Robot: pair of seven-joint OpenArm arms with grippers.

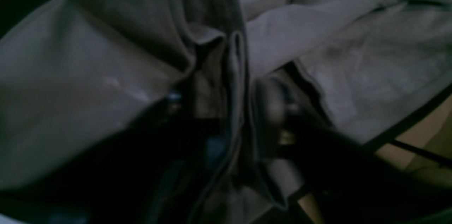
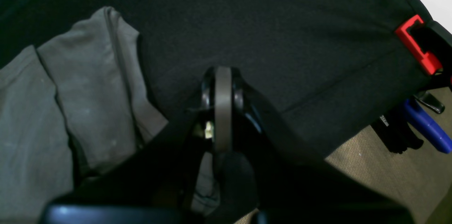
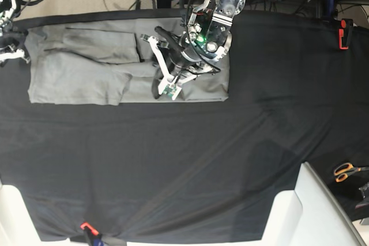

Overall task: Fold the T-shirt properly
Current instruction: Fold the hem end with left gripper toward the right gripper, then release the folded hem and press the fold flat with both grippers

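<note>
Black cloth point(image 3: 173, 159) over table; red clamp point(image 3: 345, 33); orange scissors point(image 3: 346, 170).

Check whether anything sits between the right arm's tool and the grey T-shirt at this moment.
Nothing visible does. The right tool hangs over bare black table cloth, and the T-shirt lies just beside it with no other object between them. The left tool is opening over a fold of the shirt.

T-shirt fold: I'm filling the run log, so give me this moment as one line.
stage: mid-fold | left gripper: opening over T-shirt fold | right gripper: shut, empty, over black cloth
</note>
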